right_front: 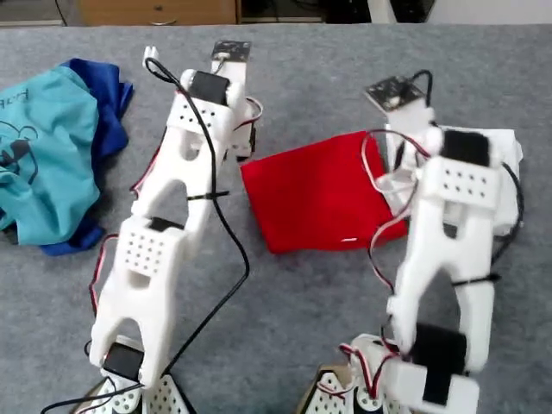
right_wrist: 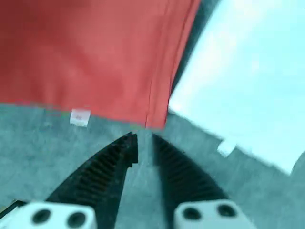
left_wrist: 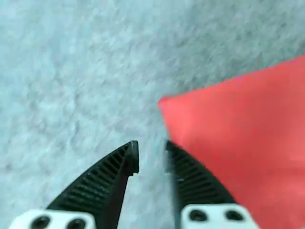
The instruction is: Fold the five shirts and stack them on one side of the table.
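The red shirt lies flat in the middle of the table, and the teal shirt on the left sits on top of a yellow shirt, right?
Almost. The red shirt does lie flat in the middle of the table, but under the teal shirt is a blue shirt, not a yellow one. The high view shows it.

The high camera looks steeply down over the grey worktop (right_front: pixel 302 293) from above the arms' bases, taking in both arms. Each wrist camera sits just behind its own jaws, very near the surface. All three views share the red shirt (right_front: pixel 319 194), which the wrist cameras see from opposite edges.
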### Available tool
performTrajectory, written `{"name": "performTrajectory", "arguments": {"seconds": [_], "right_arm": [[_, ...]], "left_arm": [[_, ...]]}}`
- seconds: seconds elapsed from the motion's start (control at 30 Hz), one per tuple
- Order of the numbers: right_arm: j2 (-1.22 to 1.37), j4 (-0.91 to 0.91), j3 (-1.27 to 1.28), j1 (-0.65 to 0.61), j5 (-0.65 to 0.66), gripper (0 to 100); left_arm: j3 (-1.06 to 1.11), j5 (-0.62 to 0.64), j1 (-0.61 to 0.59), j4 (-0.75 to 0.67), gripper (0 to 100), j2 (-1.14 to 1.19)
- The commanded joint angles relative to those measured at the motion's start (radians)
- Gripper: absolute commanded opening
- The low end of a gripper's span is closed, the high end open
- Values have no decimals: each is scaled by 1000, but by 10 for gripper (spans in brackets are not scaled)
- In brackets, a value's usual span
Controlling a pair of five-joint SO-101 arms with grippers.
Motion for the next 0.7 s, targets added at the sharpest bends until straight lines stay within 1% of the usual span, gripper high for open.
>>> {"name": "performTrajectory", "arguments": {"seconds": [0.0,0.07,0.13,0.2,0.27,0.33,0.43,0.5,0.57,0.67], "right_arm": [[-117,-34,142,31,-6,265],[-151,-110,249,22,-31,299],[-159,-206,346,-1,-91,300],[-157,-287,412,-35,-160,300],[-148,-356,453,-74,-227,300],[-119,-385,467,-116,-282,300],[-45,-411,458,-166,-328,299],[12,-437,449,-171,-347,299],[56,-451,447,-173,-353,299],[87,-456,449,-166,-353,299]], "left_arm": [[304,-11,-12,12,129,-248],[463,-5,-15,-8,127,-352],[614,-5,-21,-100,150,-444],[741,-5,-21,-212,195,-518],[821,-3,-12,-290,233,-568],[864,11,-3,-356,247,-581],[876,63,-3,-430,250,-552],[875,91,-3,-471,250,-522],[873,120,3,-493,250,-503],[838,155,12,-488,251,-470]]}}
